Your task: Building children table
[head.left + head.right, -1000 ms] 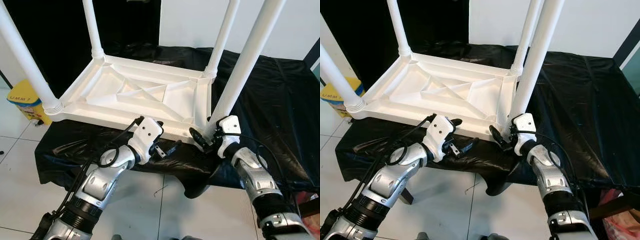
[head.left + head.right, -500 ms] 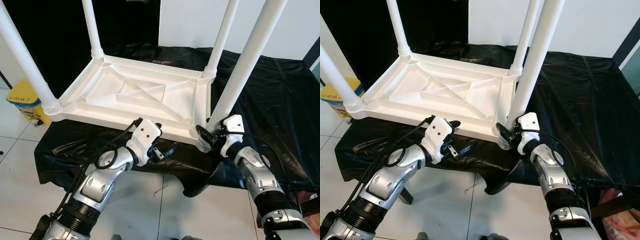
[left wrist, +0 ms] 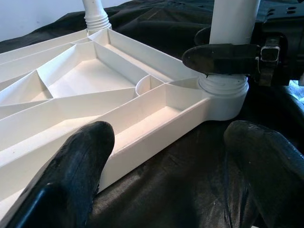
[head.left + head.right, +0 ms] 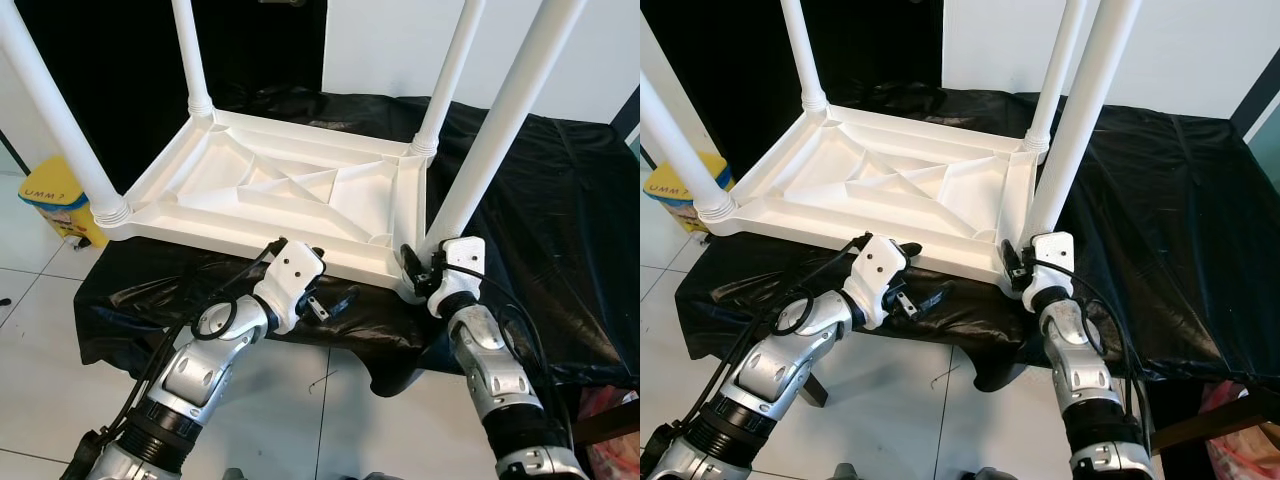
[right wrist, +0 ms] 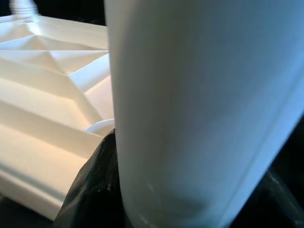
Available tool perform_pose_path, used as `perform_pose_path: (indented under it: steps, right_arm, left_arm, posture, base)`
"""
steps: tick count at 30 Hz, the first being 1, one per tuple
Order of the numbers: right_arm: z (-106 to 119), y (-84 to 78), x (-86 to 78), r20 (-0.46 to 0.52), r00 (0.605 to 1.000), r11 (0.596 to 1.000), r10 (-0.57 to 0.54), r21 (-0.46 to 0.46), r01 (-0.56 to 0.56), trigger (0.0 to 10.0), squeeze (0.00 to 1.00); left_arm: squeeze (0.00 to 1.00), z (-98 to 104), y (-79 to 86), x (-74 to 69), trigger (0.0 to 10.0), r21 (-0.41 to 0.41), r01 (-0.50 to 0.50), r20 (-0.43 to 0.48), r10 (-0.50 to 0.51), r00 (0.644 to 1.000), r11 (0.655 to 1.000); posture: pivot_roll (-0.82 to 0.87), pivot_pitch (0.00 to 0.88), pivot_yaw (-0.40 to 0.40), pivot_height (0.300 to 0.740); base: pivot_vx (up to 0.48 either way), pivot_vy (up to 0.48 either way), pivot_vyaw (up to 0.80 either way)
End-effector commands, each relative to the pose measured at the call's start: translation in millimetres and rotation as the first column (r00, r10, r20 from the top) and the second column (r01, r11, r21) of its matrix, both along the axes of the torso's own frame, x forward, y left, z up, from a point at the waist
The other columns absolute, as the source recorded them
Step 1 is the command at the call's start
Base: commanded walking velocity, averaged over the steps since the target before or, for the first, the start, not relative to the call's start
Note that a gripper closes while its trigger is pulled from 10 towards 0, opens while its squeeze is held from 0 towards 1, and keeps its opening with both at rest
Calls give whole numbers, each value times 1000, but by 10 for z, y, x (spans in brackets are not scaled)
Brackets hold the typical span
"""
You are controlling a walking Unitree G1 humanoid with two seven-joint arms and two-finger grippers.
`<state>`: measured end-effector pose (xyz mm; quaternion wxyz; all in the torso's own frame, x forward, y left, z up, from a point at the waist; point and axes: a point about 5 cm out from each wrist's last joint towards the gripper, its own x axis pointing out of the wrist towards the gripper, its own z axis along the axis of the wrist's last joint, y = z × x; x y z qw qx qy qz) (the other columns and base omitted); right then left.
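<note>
- Children's table (image 4: pixel 290 185) lies upside down on the black-draped counter (image 4: pixel 560 200), legs up, exposing the sockets for assembly.
- Right pincer (image 4: pixel 418 272) is clamped around the near-right leg (image 4: pixel 470 190) at its base, apparently seating it.
- Left pincer (image 4: pixel 335 298) is spread open, one finger against the table's near edge, probably bracing it.

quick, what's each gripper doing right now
Left gripper: open, empty, by the tabletop edge.
Right gripper: shut on the near leg, at its base.
</note>
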<state>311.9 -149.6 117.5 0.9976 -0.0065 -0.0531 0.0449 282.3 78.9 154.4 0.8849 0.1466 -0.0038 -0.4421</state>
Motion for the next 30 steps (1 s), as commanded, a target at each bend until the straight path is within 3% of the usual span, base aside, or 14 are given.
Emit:
perform_pose_path:
  steps: [1, 6, 10, 24, 25, 30]
  right_arm:
    - [-185, -86, -67, -92, 992, 996, -88, -7, 87, 10000, 0]
    - [-150, 31, -123, -87, 966, 969, -243, 12, 245, 10000, 0]
    - [-127, 118, -136, -84, 971, 974, -224, 25, 227, 10000, 0]
    - [-100, 118, -173, -74, 969, 971, -238, 22, 240, 10000, 0]
    - [-89, 123, -172, -66, 974, 976, -215, 31, 217, 10000, 1000]
    - [-40, 123, -155, -31, 985, 985, -171, 35, 172, 10000, 1000]
  left_arm:
    - [0, -22, -30, -21, 10000, 13, 40, -13, -39, 999, 999]
    - [0, -8, -47, 0, 10000, 5, 29, -5, -29, 1000, 1000]
    - [0, -10, -68, 5, 10000, -6, 27, -10, -27, 1000, 1000]
    - [0, -3, -67, 34, 10000, -3, 15, 4, -15, 1000, 1000]
    - [0, 3, -63, 37, 10000, -4, 15, 5, -15, 1000, 1000]
    - [0, 27, -69, 59, 10000, -1, 18, 16, -18, 1000, 1000]
  posture:
    - [24, 89, -91, 740]
    - [21, 80, -97, 740]
    - [14, 72, -95, 740]
    - [18, 58, -94, 740]
    - [20, 56, -91, 740]
    - [25, 57, -81, 740]
  base:
    - [0, 0, 0]
    - [0, 0, 0]
    - [0, 0, 0]
    - [0, 0, 0]
    - [0, 0, 0]
    - [0, 0, 0]
